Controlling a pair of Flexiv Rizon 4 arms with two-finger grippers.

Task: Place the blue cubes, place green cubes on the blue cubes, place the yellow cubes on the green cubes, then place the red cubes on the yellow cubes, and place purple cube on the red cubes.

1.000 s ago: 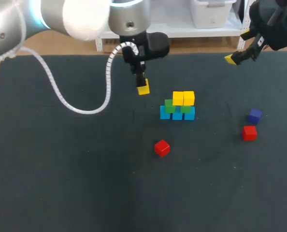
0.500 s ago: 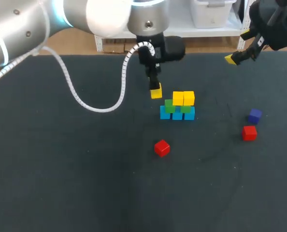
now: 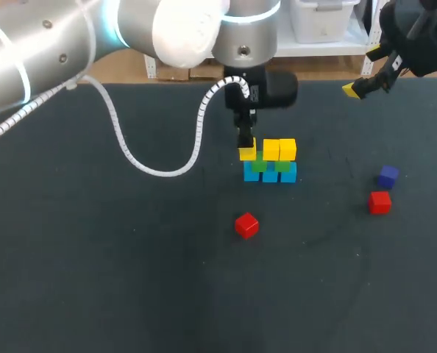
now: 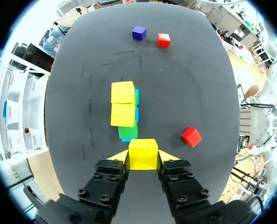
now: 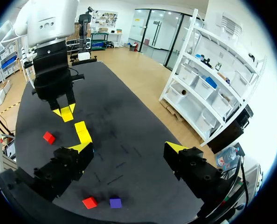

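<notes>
My left gripper is shut on a yellow cube and holds it at the left end of the stack, level with its top layer. The stack has a row of blue cubes, two green cubes on them and two yellow cubes on top. Whether the held cube rests on the green layer I cannot tell. One red cube lies in front of the stack. Another red cube and the purple cube lie at the right. My right gripper hangs open and empty over the far right corner.
The black table mat is bare to the left of the stack and across the front. My left arm's white cable loops down over the mat behind and left of the stack.
My left gripper has carried the yellow cube to the right, from well left of the stack to its left end. The right arm has not moved.
</notes>
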